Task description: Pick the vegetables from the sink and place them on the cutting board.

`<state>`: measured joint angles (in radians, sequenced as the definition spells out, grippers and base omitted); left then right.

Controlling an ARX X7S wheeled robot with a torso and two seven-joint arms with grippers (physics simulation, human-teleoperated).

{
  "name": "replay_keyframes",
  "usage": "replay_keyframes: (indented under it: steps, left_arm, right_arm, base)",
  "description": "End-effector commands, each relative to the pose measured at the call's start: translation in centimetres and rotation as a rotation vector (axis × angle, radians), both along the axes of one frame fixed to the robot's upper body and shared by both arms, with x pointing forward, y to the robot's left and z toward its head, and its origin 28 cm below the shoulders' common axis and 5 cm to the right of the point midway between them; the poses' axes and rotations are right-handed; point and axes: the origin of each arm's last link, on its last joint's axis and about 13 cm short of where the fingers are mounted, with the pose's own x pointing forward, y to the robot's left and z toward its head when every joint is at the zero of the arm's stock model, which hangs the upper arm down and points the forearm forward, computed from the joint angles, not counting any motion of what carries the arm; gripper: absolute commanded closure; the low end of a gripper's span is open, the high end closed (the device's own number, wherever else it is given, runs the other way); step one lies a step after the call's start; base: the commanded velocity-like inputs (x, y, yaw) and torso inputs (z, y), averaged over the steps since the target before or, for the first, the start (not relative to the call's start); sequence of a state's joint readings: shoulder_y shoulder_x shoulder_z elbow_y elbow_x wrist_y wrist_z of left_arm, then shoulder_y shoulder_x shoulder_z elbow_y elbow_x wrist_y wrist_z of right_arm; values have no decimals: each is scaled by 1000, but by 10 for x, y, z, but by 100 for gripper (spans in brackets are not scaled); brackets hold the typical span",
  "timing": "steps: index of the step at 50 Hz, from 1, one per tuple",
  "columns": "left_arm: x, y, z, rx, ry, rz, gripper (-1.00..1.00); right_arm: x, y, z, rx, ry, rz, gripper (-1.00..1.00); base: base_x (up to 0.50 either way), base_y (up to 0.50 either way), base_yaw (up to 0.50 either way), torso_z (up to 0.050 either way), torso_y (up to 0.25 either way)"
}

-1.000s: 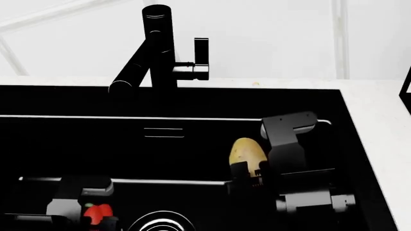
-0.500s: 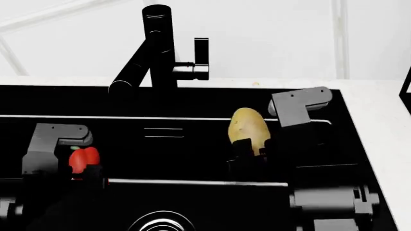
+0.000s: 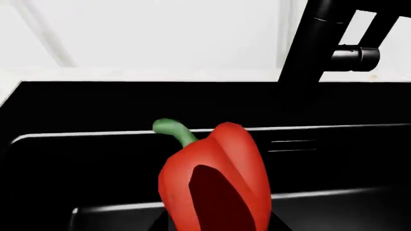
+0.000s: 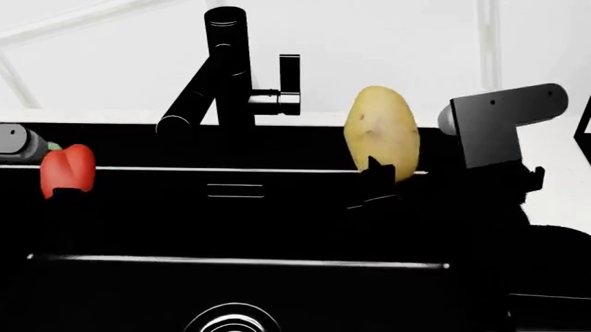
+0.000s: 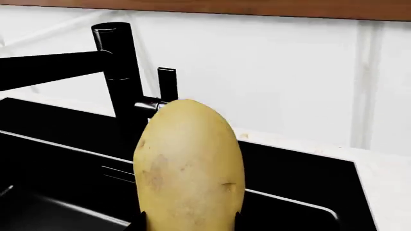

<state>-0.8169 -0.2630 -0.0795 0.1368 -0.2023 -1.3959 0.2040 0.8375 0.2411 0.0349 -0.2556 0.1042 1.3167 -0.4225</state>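
Observation:
My left gripper [image 4: 63, 192] is shut on the red bell pepper [image 4: 68, 169] and holds it up at the far left, level with the sink's back wall; it fills the left wrist view [image 3: 215, 185], green stem up. My right gripper [image 4: 380, 181] is shut on the yellowish-tan potato [image 4: 381, 131] and holds it upright above the black sink [image 4: 277, 221], near the rim's height; the potato also fills the right wrist view [image 5: 189, 166]. The round drain [image 4: 231, 321] shows at the basin's bottom. The cutting board is out of view.
A black faucet [image 4: 226, 69] with a side lever stands behind the sink's back rim, just left of the potato. White counter [image 4: 554, 159] runs along the back and right of the basin. A dark object's edge [image 4: 583, 128] shows at the far right.
Both arms have risen out of the basin. The pepper went up and left; the potato went up to above the sink's rim.

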Motion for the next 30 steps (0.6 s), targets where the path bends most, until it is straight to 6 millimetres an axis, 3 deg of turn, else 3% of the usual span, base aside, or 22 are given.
replay_keyframes:
  steps: [1, 11, 30]
  left_arm:
    - [-59, 0, 18, 8, -60, -64, 100]
    - [-62, -3, 32, 34, -80, -82, 100]
    - [-70, 6, 29, 17, -75, -78, 100]
  right_arm:
    - [-34, -7, 9, -2, -98, -31, 100]
    - [-49, -9, 7, -12, -63, -67, 100]
    - [-53, -6, 5, -16, -40, -63, 100]
  base:
    - [0, 0, 0, 0, 0]
    - [-39, 0, 0, 0, 1]
    - [-490, 0, 0, 0, 0]
